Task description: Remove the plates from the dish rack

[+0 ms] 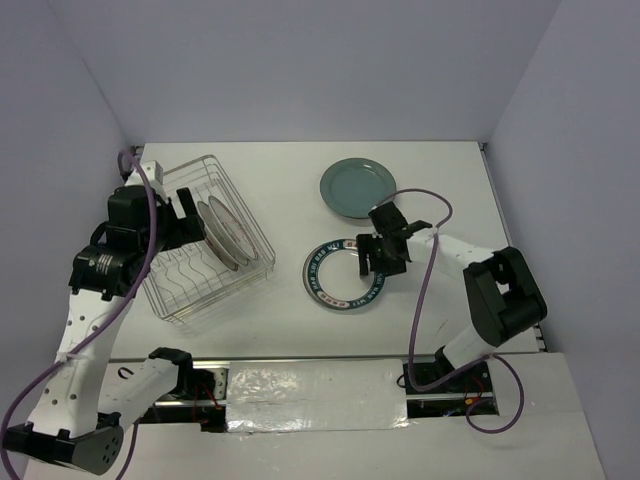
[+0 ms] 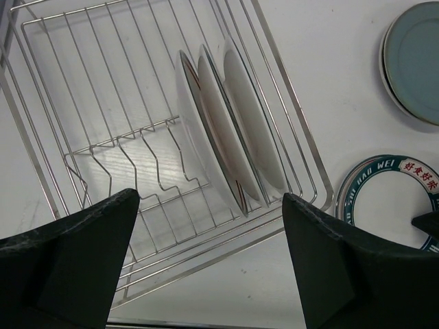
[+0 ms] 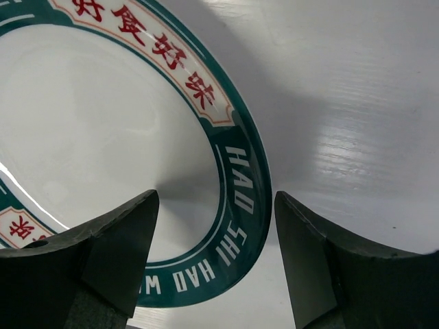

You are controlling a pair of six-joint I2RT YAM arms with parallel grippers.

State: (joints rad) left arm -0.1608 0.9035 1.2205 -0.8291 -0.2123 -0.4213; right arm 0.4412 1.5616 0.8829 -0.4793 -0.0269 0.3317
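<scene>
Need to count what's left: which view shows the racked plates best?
Left wrist: three plates stand on edge, separated, in the dish rack. Top external shows them small and overlapping; right wrist shows none of them.

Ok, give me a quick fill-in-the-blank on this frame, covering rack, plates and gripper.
The dish rack holds ___ standing plates.
Outside the rack, ___ plates lie flat on the table.
Over the rim of the lettered plate, the right gripper has its jaws ___.
Missing words: three; two; open.
</scene>
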